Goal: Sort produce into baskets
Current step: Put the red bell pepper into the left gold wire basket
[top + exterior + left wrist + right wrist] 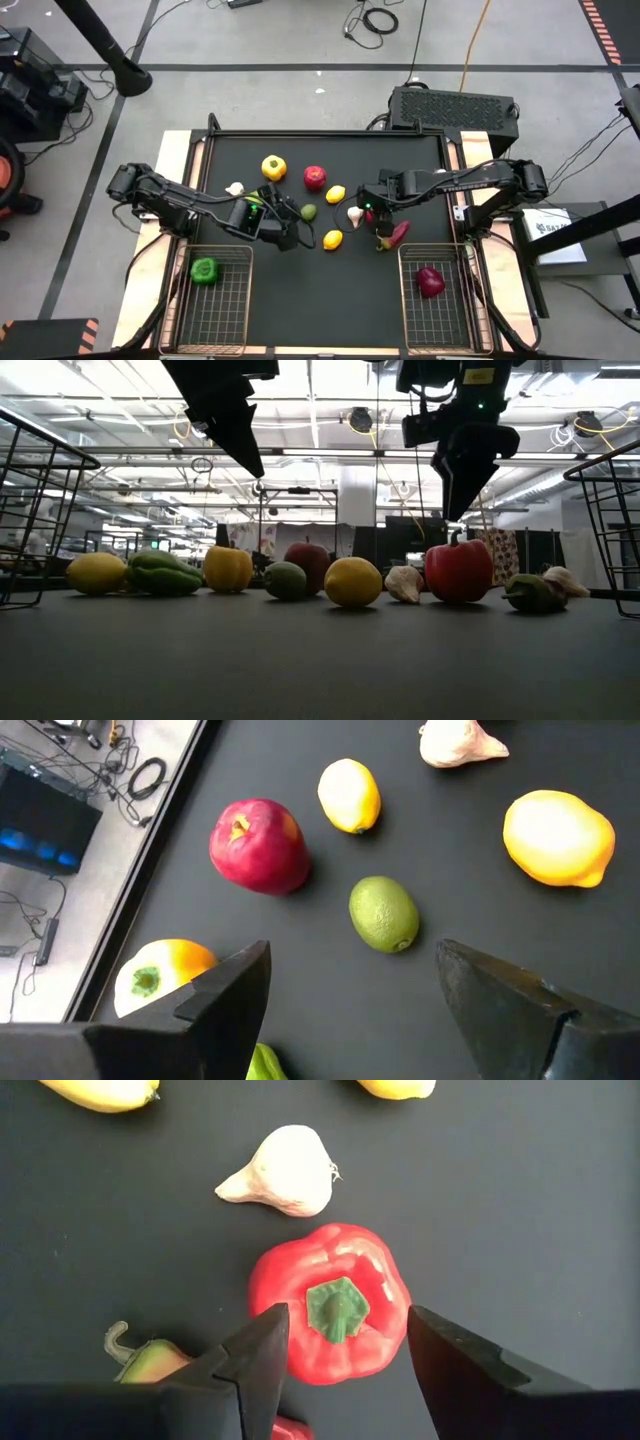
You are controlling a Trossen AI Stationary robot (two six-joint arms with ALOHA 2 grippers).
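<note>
My right gripper (346, 1352) is open and points down over a red pepper (330, 1315) that stands upright on the black table, one finger on each side of its green stem. In the low view the right gripper's (457, 510) fingertips hang just above the red pepper (458, 570) and do not touch it. My left gripper (350, 990) is open and empty, up above the table, with a lime (383, 913) ahead of it. A garlic bulb (283, 1172) lies beside the red pepper.
Loose on the table are a red apple (315, 177), a yellow pepper (273, 167), two lemons (336, 194) (333, 239) and another garlic bulb (235, 188). The left basket (215, 250) holds a green pepper (204, 269); the right basket (430, 248) holds a dark red piece (430, 281).
</note>
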